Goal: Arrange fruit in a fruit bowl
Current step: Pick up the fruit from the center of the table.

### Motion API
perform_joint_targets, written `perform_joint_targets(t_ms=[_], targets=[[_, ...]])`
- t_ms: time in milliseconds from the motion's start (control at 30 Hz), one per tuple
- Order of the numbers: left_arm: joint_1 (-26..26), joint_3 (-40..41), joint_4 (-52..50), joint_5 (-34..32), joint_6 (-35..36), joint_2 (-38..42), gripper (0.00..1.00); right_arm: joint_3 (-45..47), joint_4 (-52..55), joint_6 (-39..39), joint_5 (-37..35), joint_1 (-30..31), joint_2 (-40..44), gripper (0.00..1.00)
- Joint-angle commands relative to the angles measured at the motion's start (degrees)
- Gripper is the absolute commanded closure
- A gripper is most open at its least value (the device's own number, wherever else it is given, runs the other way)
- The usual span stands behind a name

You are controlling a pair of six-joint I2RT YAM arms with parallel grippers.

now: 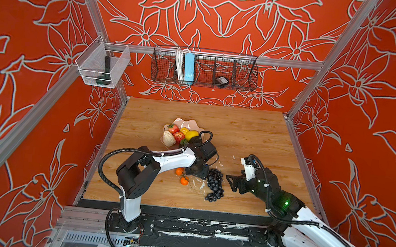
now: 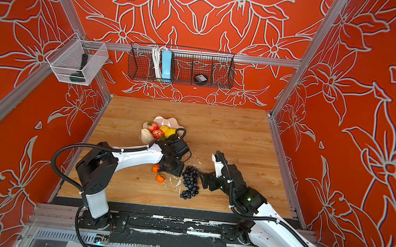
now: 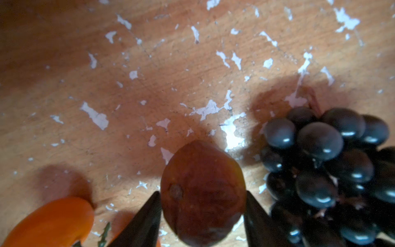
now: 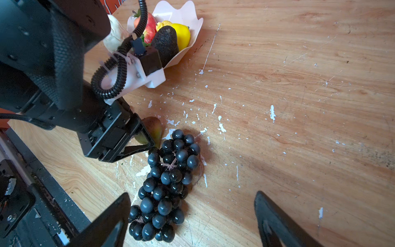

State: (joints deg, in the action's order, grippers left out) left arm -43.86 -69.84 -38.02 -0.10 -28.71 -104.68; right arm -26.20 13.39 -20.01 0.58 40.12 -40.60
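The left fingers are down on the tabletop, pressed against both sides of a small brown fruit that lies between two oranges and a bunch of dark grapes. The right fingers are spread wide and empty just beside the grapes. The pink bowl sits nearby, already holding several fruits, so the next move is probably to lift the brown fruit clear and set it into a free spot there.

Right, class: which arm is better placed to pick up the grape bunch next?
The right. The right gripper hangs open right beside the grape bunch, with nothing in it, while the left gripper is busy, closed on a brown fruit lying next to the grapes.
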Motion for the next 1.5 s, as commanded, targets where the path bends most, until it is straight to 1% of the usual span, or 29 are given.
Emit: perform_joint_targets(t_ms=[0,267,500,633,800,1000,1133,1233,1300,1367,1467], targets=[[0.3,0.4,0.0,-0.1,-0.8,-1.4,0.35,0.5,-0.9,-1.4,0.7,-0.1,-0.2,0.09],[1.3,0.0,1.7,0.3,-0.8,-2.5,0.37,0.5,-1.4,-1.6,1.1,-0.1,-0.9,0.09],[1.5,0.0,2.6,1.2,-0.6,-3.3,0.44,0.6,-1.0,-1.6,1.1,-0.1,-0.8,0.09],[1.5,1.2,3.4,0.8,-1.1,-1.8,0.47,0.8,-1.2,-1.8,1.1,0.0,-0.9,0.09],[1.5,3.4,4.9,0.3,-1.5,1.1,0.50,0.7,-1.8,-1.9,1.4,0.0,-1.6,0.09],[1.7,5.6,5.9,-0.5,-2.5,4.9,0.53,0.4,-3.2,-2.2,2.4,-0.1,-3.3,0.09],[2.3,7.6,6.8,0.1,-3.5,8.5,0.53,0.4,-4.3,-2.4,3.9,-0.1,-4.5,0.10],[3.5,9.5,8.0,1.6,-4.7,11.7,0.55,0.4,-5.6,-2.6,5.7,-0.1,-5.8,0.11],[4.6,11.1,9.1,3.9,-5.9,14.2,0.55,0.5,-7.1,-2.6,7.7,-0.1,-6.8,0.11],[5.7,13.2,10.8,6.0,-7.5,17.8,0.55,0.8,-9.9,-2.8,11.1,0.0,-8.3,0.11],[7.1,15.7,13.4,8.4,-10.2,23.2,0.55,1.0,-13.9,-4.2,13.8,0.2,-10.7,0.14]])
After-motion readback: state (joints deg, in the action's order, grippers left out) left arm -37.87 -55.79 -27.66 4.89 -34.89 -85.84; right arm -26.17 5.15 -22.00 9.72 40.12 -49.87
